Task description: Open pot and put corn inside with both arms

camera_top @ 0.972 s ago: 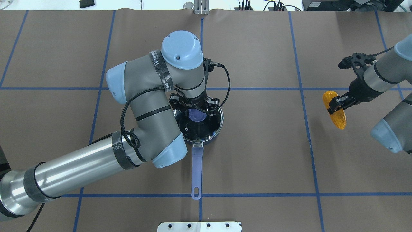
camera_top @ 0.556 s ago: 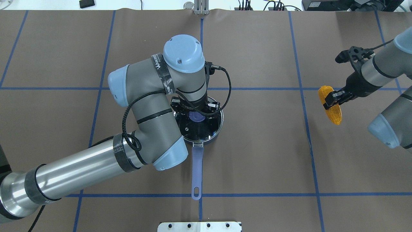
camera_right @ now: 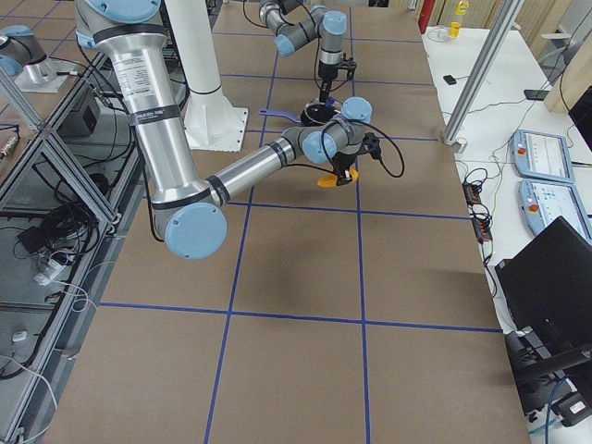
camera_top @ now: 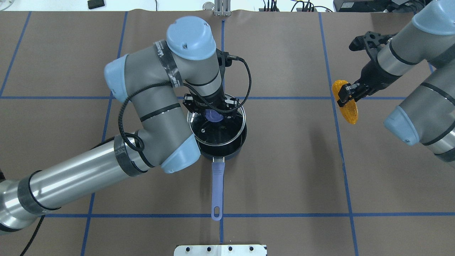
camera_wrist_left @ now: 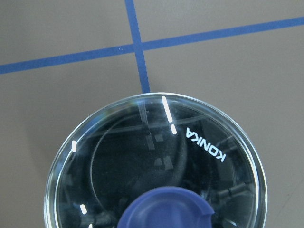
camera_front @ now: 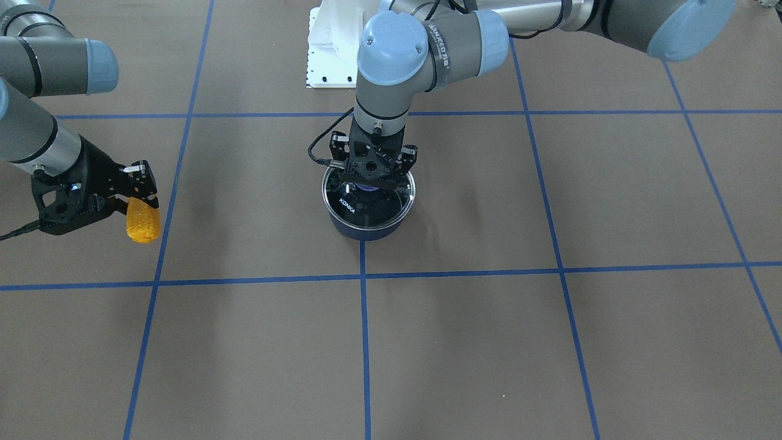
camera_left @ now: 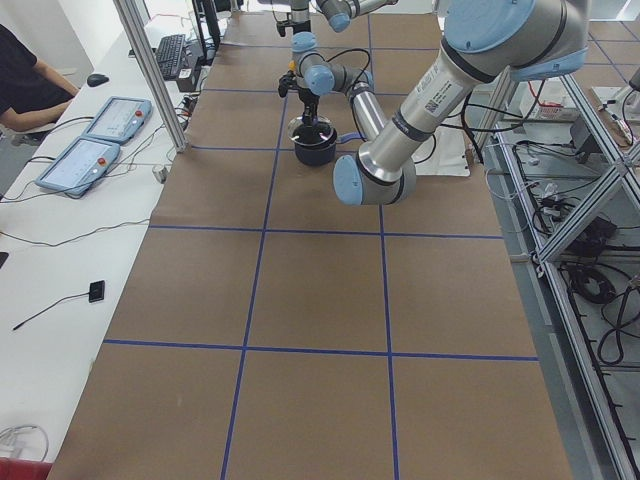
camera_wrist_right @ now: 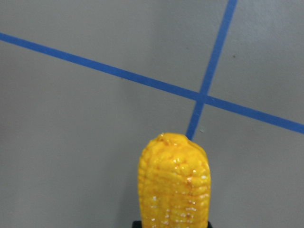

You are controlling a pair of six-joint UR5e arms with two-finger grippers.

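Note:
The navy pot (camera_top: pixel 235 150) stands at the table's middle, its lavender handle (camera_top: pixel 217 185) pointing toward the robot. My left gripper (camera_top: pixel 214 114) is shut on the blue knob (camera_wrist_left: pixel 166 211) of the glass "KONKA" lid (camera_top: pixel 217 133) and holds the lid a little above the pot, over its far rim. In the front view the lid (camera_front: pixel 360 211) hovers over the pot (camera_front: pixel 366 234) under the left gripper (camera_front: pixel 371 182). My right gripper (camera_top: pixel 346 94) is shut on the yellow corn (camera_top: pixel 350 112) and holds it in the air, far right of the pot. The corn also shows in the front view (camera_front: pixel 143 223) and right wrist view (camera_wrist_right: pixel 175 185).
Blue tape lines (camera_top: pixel 284 97) grid the brown table cover. A white base plate (camera_top: pixel 220 250) sits at the near edge behind the pot handle. Cables and equipment (camera_top: pixel 302 5) lie beyond the far edge. An operator's bench with tablets (camera_left: pixel 85 150) runs along the far side.
The left gripper has raised the lid off the pot and drawn it slightly toward the far side. The right gripper has carried the corn up, farther away and leftward.

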